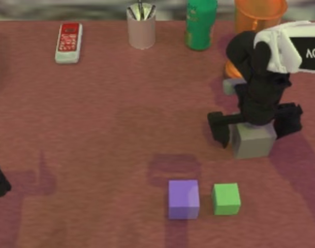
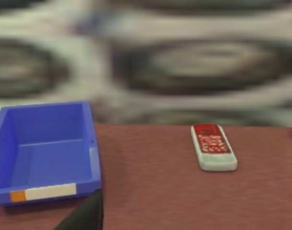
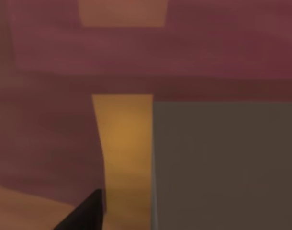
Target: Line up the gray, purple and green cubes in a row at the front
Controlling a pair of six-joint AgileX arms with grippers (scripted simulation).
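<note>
The table (image 1: 95, 129) is being viewed from overhead. The red phone (image 1: 68, 43) (image 2: 213, 146) is being shared with the low left wrist view; the gray cube (image 3: 227, 163) is being framed very close by the right wrist.

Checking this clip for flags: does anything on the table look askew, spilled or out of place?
Nothing spilled or damaged. The gray cube sits behind and right of the purple cube and green cube, which lie side by side at the front. The right gripper is over it; the left arm is parked at the left edge.
</note>
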